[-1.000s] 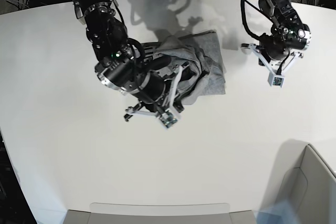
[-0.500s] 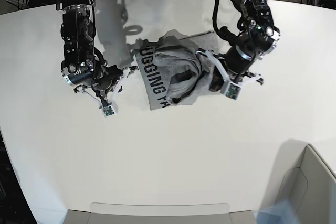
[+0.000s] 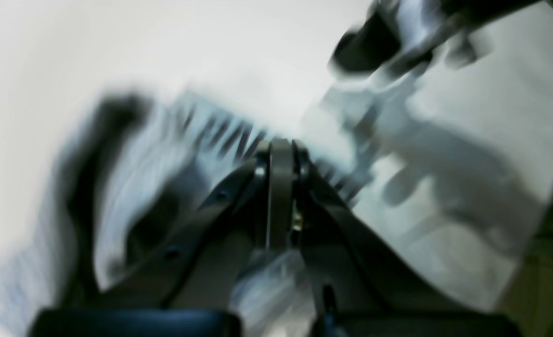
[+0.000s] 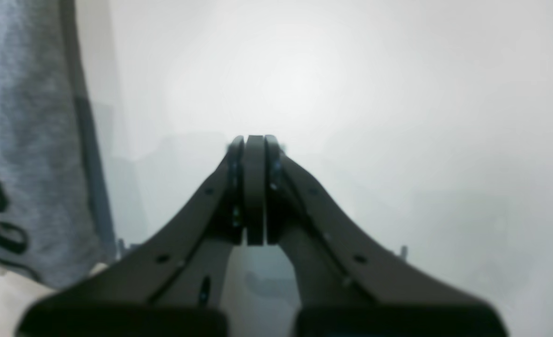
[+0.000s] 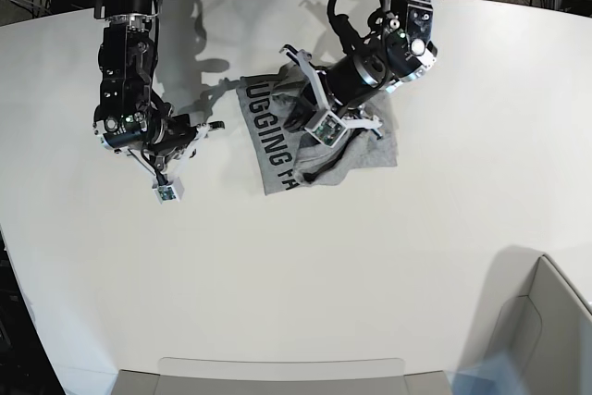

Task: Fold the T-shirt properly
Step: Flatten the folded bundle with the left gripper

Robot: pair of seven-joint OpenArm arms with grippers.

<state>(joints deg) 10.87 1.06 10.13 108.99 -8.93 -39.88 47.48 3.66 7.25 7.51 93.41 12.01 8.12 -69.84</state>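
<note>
The heather-grey T-shirt (image 5: 277, 150) lies crumpled at the middle back of the white table (image 5: 370, 256), with a strip of black block lettering facing up on its left side. My left gripper (image 5: 322, 129) hovers over or rests on the shirt's bunched middle. In the blurred left wrist view the left gripper (image 3: 281, 150) has its jaws together over the lettered cloth (image 3: 211, 135); I cannot tell whether it pinches any. My right gripper (image 5: 165, 190) is shut and empty over bare table left of the shirt. In the right wrist view the right gripper (image 4: 254, 142) has the shirt's edge (image 4: 24, 140) at the far left.
A grey box (image 5: 546, 321) stands at the front right corner. A flat grey tray edge (image 5: 277, 372) runs along the table's front. Cables and arm bases crowd the back edge.
The right gripper has left the shirt and moved off to the left. The left gripper came from the right onto the shirt's middle. The shirt's left part now lies open, lettering up.
</note>
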